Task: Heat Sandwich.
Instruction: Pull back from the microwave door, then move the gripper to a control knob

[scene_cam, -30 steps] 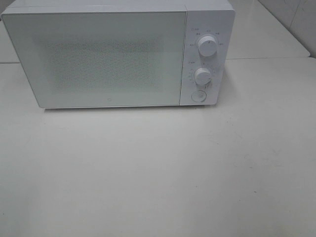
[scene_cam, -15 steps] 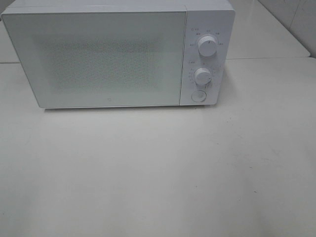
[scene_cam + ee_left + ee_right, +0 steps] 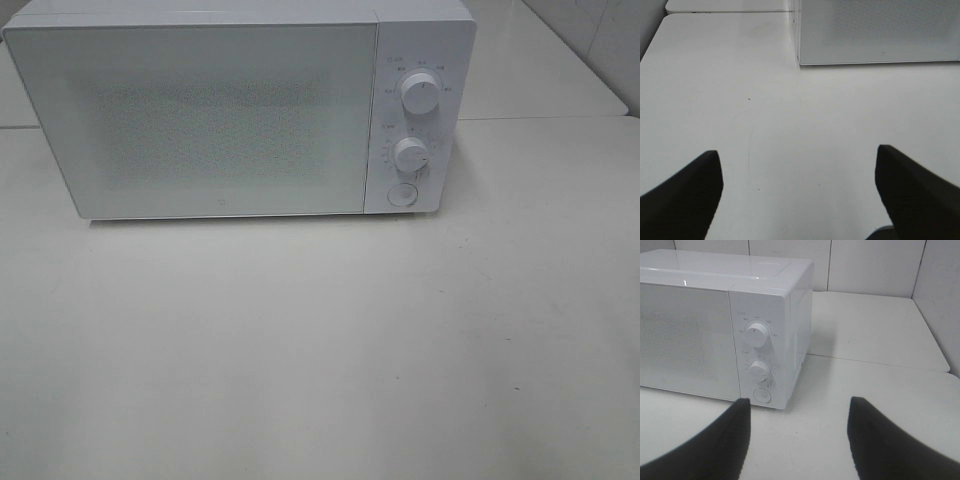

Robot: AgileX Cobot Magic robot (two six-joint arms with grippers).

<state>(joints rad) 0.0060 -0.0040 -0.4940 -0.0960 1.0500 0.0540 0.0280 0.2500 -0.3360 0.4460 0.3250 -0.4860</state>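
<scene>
Since no sandwich is seen in any view, its place cannot be told, possibly behind the shut door (image 3: 200, 115). High view: microwave (image 3: 240, 110) set at 12 o'clock on desk (image 3: 320, 350), arms unseen. Left wrist: left tool (image 3: 797, 150) held well above desk, jaws wide, empty. Right wrist: right tool (image 3: 799, 400) spread, empty, faced right of round button (image 3: 761, 395); a square press is advised.

Bright even light, seemingly from overhead, soft shadow under the microwave (image 3: 220, 120), glare on its top, slightly grainy
</scene>
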